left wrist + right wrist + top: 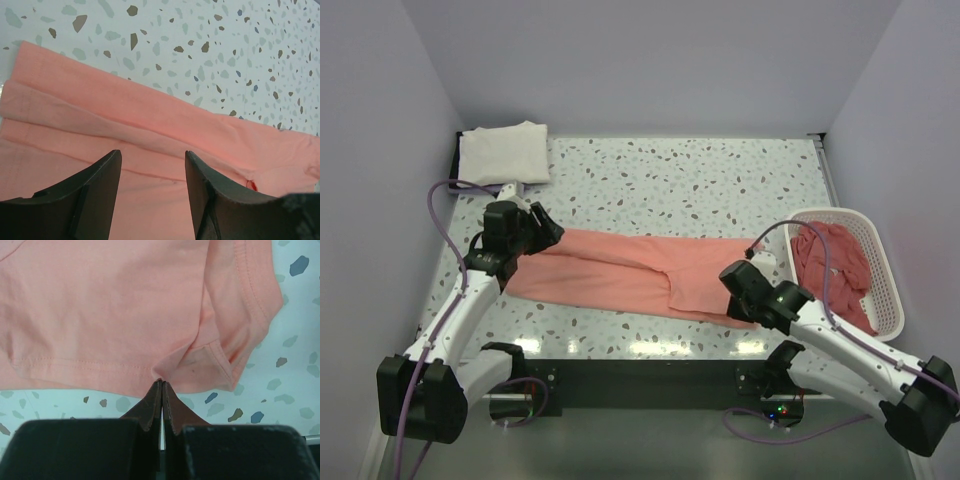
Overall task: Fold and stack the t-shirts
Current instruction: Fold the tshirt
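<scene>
Spotter one: Left gripper (152, 156) first: your fingers stand partway open with nothing between them, low over the left end of the salmon-pink t-shirt (620, 265).

Spotter two: Your right gripper (161, 384) is pressed tight. Its tips meet on that shirt's hem, and the cloth puckers into the pinch.

Spotter one: In your top view the shirt lies as a long band across the middle of the speckled table (700, 180), its layers overlapping.

Spotter two: Your cream-white t-shirt (505, 152) sits folded at upper left. The darker pink-red t-shirts (830, 262) lie heaped in the white basket (887, 275) at the right edge.
</scene>
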Robot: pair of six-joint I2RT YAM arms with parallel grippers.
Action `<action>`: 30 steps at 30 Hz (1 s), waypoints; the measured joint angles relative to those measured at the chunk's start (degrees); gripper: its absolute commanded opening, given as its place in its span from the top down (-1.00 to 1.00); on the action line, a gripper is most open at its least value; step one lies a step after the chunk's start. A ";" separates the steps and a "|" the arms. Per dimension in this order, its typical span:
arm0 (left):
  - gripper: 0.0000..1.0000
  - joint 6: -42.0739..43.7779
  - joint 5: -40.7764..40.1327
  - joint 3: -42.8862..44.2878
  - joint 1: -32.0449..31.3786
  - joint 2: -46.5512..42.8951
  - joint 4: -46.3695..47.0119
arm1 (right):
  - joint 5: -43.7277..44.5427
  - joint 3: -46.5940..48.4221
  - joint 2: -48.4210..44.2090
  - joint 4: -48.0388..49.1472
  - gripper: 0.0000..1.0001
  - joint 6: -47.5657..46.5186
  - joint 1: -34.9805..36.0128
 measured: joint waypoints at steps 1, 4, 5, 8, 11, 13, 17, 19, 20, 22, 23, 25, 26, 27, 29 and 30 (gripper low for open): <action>-0.17 -0.02 0.00 0.00 0.00 0.00 -0.02 | -0.22 -0.17 -0.20 -0.04 1.00 0.26 0.00; -0.17 -0.02 -0.07 0.00 0.00 0.00 -0.04 | -0.79 -0.37 -0.35 -0.11 0.82 0.87 0.00; -0.17 -0.04 -0.09 0.00 0.00 0.00 -0.07 | -1.09 -0.37 -0.39 -0.17 0.58 1.07 0.00; -0.18 -0.22 -0.22 0.00 0.00 0.00 -0.09 | -1.90 -0.37 -1.64 -0.83 0.25 1.38 0.02; -0.17 -1.16 -0.28 0.00 0.00 0.26 -0.07 | -3.21 0.26 -3.65 -1.66 0.18 0.46 0.00; -0.14 -2.34 -0.31 0.00 0.00 1.01 0.17 | -4.04 1.81 -3.67 -1.05 0.18 -0.57 0.02; -0.05 -5.95 -0.74 0.00 0.00 4.35 1.79 | -6.34 7.37 4.94 4.46 0.22 -4.50 0.00; -0.03 -7.72 -1.51 0.00 -0.09 6.80 3.26 | -7.76 11.02 12.72 9.44 0.24 -6.47 0.02; -0.03 -8.37 -2.10 0.11 -0.26 8.41 3.72 | -8.33 12.68 16.94 11.87 0.25 -7.43 0.00; -0.02 -9.60 -4.09 1.38 -1.14 12.26 3.78 | -9.60 15.98 24.33 16.52 0.27 -9.05 0.02; -0.01 -9.86 -5.44 2.40 -1.88 14.45 3.65 | -9.97 17.35 27.17 18.21 0.27 -9.64 0.02; -0.01 -10.58 -7.96 5.20 -3.63 18.73 3.23 | -10.78 21.16 33.16 21.59 0.28 -10.78 0.02; 0.01 -10.67 -9.01 6.51 -4.33 20.65 3.30 | -10.84 22.99 35.80 23.26 0.29 -11.26 0.00; 0.02 -10.73 -9.75 7.45 -4.79 21.97 3.23 | -10.95 24.81 38.16 24.83 0.29 -11.58 0.00; 0.03 -11.06 -11.45 9.01 -5.51 24.46 3.32 | -11.26 28.11 42.27 27.78 0.29 -12.22 0.00; 0.04 -11.10 -12.35 9.25 -5.70 25.20 3.34 | -11.37 29.29 43.95 29.29 0.30 -12.44 0.00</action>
